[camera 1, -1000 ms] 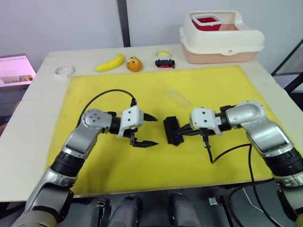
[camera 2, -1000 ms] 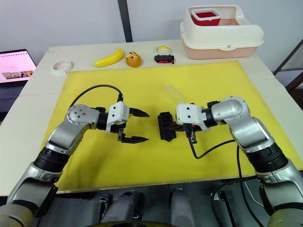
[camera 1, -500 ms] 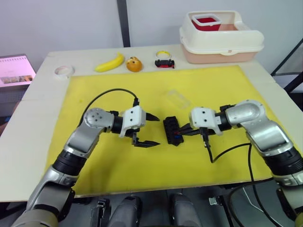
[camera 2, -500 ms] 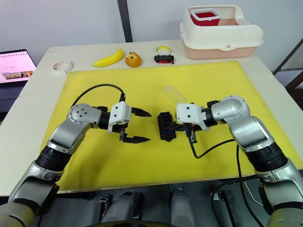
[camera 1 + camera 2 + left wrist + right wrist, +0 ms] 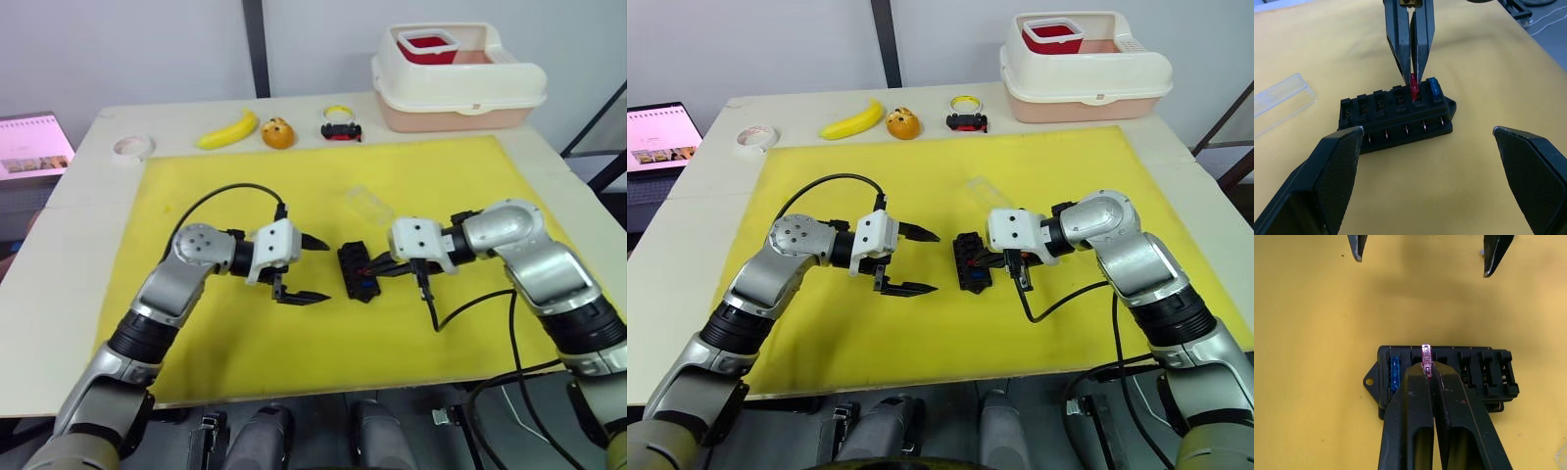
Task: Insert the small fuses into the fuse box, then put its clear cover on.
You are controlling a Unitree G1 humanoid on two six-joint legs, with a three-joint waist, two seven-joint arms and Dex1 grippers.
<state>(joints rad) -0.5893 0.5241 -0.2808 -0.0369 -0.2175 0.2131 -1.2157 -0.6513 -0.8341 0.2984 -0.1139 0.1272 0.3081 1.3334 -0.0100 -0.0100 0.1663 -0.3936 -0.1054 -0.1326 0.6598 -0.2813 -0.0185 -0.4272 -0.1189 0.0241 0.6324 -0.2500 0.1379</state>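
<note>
Setting: a pale bench point(image 5: 69, 245) carried a yellow mat point(image 5: 294, 333), with a banana point(image 5: 227, 129) and a large cream lidded bin point(image 5: 457, 78) along the far edge
Fuse box: the small black rectangular plastic fuse box point(image 5: 1396, 120) with rows of slots lay on the mat, midway between the two arms
Right pincer: the right pincer point(image 5: 1427, 374) was closed on a tiny red translucent fuse point(image 5: 1414, 92), holding it at a slot beside a blue fuse point(image 5: 1435, 87) already seated at the end of the row
Left pincer: the left pincer point(image 5: 306, 269) hung wide open and empty just beside the box, apart from it
Clear cover: the transparent rectangular plastic lid point(image 5: 1281, 95) lay on the mat near the box, behind it, not yet fitted
Handling: the fuse looked light, stiff and smooth, likely to twist or slip, so it was best pinched by its flat faces and pressed straight down; the light box could slide unless steadied
Progress: judged early, as four slots in that row looked empty
</note>
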